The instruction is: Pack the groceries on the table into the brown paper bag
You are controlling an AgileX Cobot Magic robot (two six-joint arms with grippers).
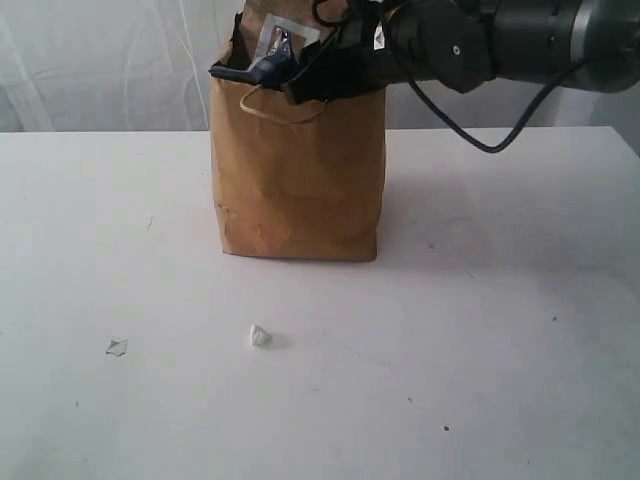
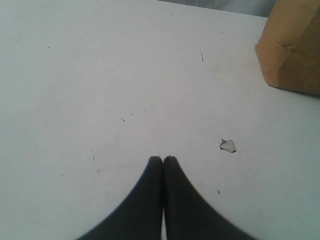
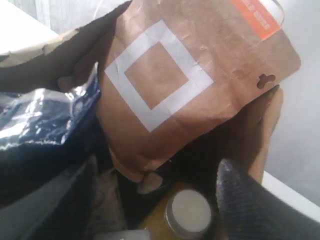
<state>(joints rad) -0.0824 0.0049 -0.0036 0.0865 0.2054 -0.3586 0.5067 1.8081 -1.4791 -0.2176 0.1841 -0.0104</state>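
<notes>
Two grippers on my feed: I see the left gripper [image 2: 163, 161] over the table [image 2: 100, 75] with fingers pressed together, and the right gripper [image 3: 157, 175], fingers apart, in the mouth of the paper bag [image 1: 300, 180], where the brown pouch [image 3: 190, 85] rests inside above a yellow bottle [image 3: 187, 212].

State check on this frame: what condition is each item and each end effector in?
brown paper bag: upright on the table, top open
brown pouch: inside the bag, leaning
long dark packet: inside the bag
yellow bottle: inside the bag, upright, white cap on
left end effector: shut, empty, over bare table
right end effector: open, at the bag's mouth
</notes>
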